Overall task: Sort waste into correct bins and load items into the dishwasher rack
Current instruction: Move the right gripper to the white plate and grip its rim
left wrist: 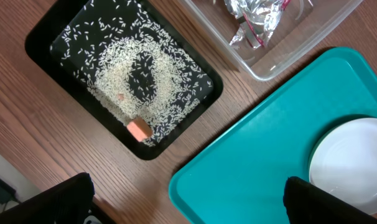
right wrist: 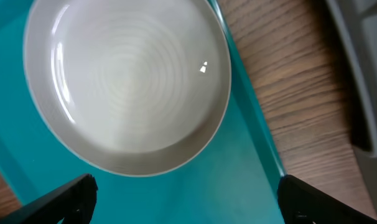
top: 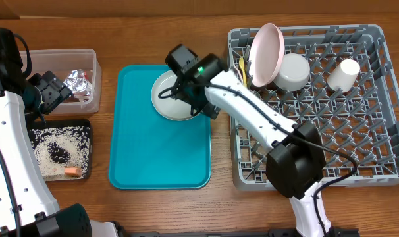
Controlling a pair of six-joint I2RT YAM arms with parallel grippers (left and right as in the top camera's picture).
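Pale grey-green round plate (top: 164, 102) lies flat on the teal tray (top: 153, 151) on the table (top: 186, 210), and we see the right hand (right wrist: 187, 199) hovering over it, fingers (right wrist: 64, 202) spread wide, seemingly ready to grip its rim.

we are seeing a teal tray (top: 153, 155) under a grey-green plate (right wrist: 126, 81), white rice (left wrist: 111, 68) speckling a black tray (left wrist: 36, 40) with an orange cube (left wrist: 139, 129), silver foil (top: 78, 82), a grey lattice rack (top: 357, 131), a brown wood-grain tabletop (top: 186, 210).
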